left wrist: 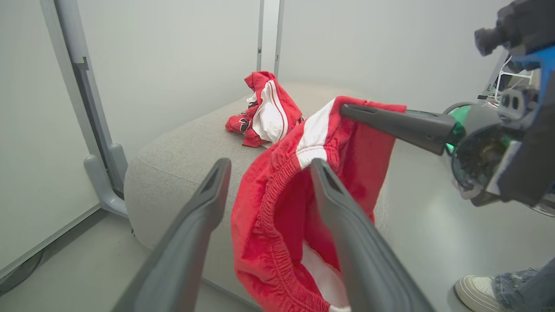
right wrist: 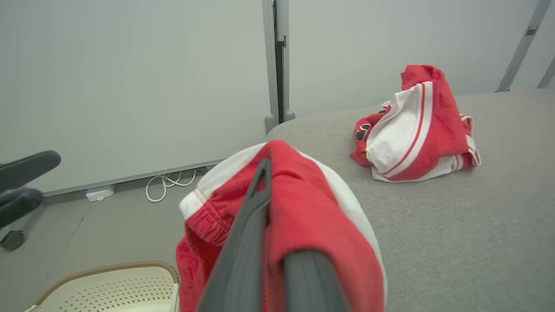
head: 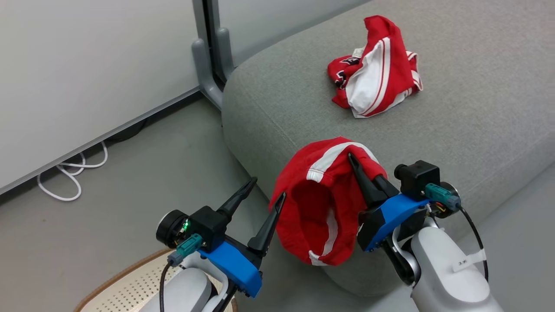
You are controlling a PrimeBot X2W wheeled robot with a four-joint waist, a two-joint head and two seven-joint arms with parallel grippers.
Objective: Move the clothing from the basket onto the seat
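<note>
My right gripper [head: 350, 157] is shut on the upper edge of a red garment [head: 321, 203] with white stripes and an elastic waistband. It hangs in the air at the near edge of the grey sofa [head: 477, 108]. In the right wrist view the fabric [right wrist: 303, 208] drapes over the shut fingers [right wrist: 260, 182]. My left gripper [head: 268, 187] stands open just left of the hanging cloth, its right fingertip at the cloth's edge. A second red-and-white garment [head: 375, 69] lies crumpled farther back on the seat. The cream basket [head: 130, 281] sits low at the left, under my left arm.
A pale wall panel with a grey upright post [head: 208, 65] stands left of the sofa. A white cable [head: 73, 173] loops on the grey floor along the wall. A person's shoe [left wrist: 477, 290] shows on the floor at the lower right of the left wrist view.
</note>
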